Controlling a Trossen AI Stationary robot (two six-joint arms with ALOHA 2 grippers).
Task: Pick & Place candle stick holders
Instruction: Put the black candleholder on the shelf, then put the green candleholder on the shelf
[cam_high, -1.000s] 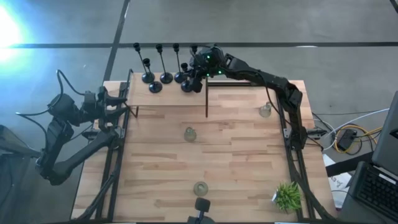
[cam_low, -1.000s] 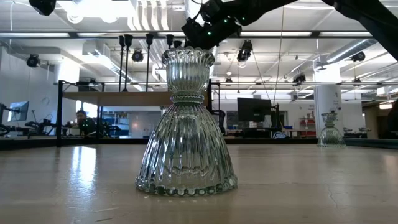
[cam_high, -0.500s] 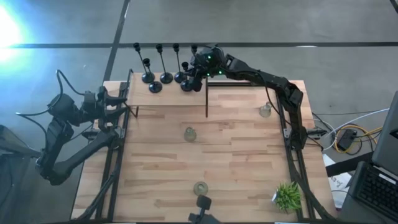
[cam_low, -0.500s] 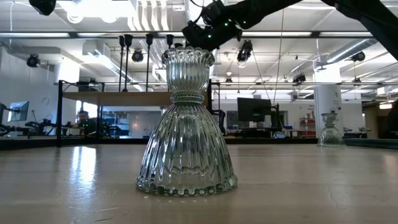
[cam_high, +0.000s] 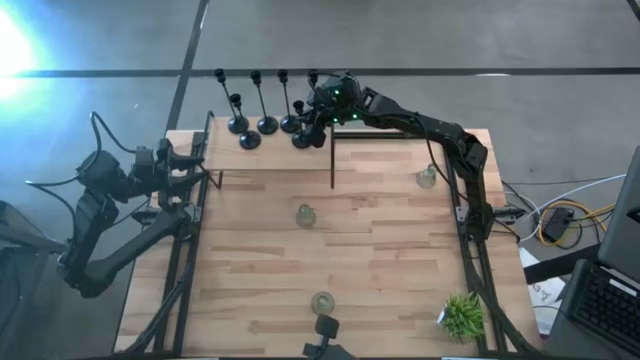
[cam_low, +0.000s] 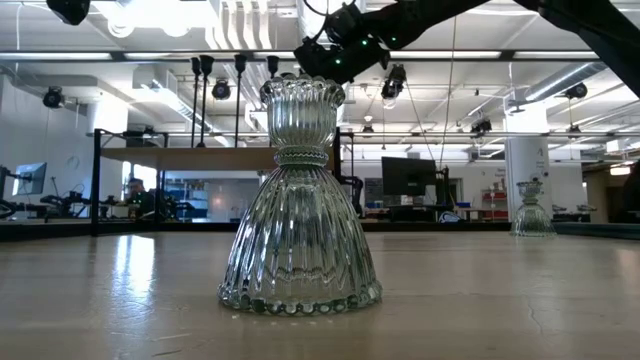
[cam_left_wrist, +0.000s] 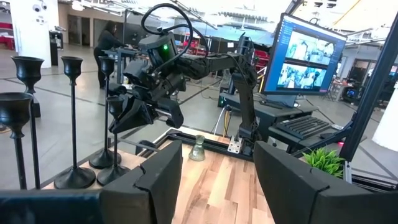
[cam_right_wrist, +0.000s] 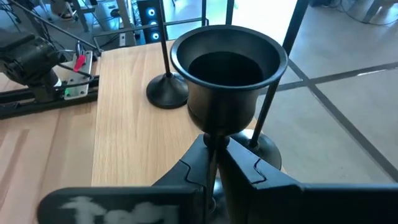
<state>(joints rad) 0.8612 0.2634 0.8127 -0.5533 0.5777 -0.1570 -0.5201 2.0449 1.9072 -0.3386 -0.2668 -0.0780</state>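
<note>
Between right end effector (cam_right_wrist: 214, 168) fingers, black holder (cam_right_wrist: 227, 74) stands upright.

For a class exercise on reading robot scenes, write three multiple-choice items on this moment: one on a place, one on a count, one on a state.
1. Where is the green plant?
A. near right corner of the table
B. far left corner
C. table centre

2. How many clear glass holders stand on the table?
A. one
B. three
C. five

3. What are the right gripper's fingers doing?
A. gripping a black holder's stem
B. hanging wide open
C. holding the plant

Answers: 1 A, the high view shows it there. 2 B, the high view shows three. 3 A, the right wrist view shows the black holder with its stem between them.
</note>
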